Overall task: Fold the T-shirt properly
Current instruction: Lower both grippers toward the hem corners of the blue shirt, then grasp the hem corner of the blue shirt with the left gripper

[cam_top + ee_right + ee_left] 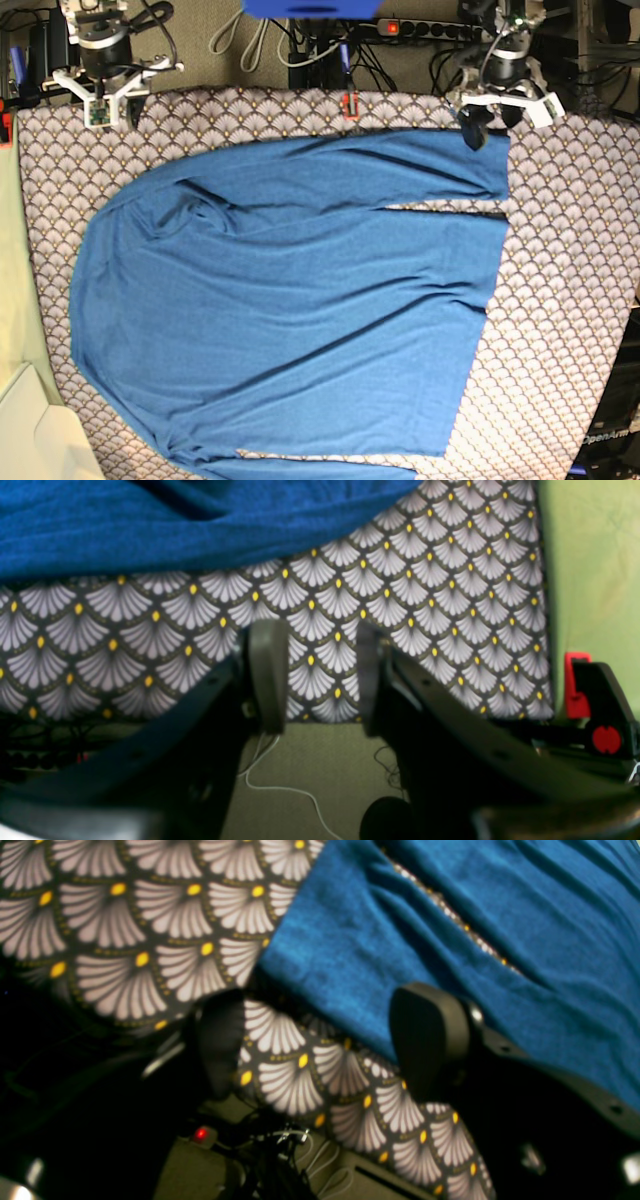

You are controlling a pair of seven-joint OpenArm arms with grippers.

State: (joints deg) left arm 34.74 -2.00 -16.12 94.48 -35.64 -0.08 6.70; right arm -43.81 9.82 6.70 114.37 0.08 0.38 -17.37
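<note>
While flat: one T-shirt (290,300) | left pincer (325,1040) wide | right pincer (320,675) narrow, empty

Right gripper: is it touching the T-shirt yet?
Apart. In the right wrist view the right gripper has open, empty jaws over the table cloth, with a band of pattern between its fingertips and the T-shirt edge.

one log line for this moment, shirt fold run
stage: pre-grasp | T-shirt: spread flat on table cloth, unfolded | left gripper: open over sleeve edge | right gripper: open, off shirt
</note>
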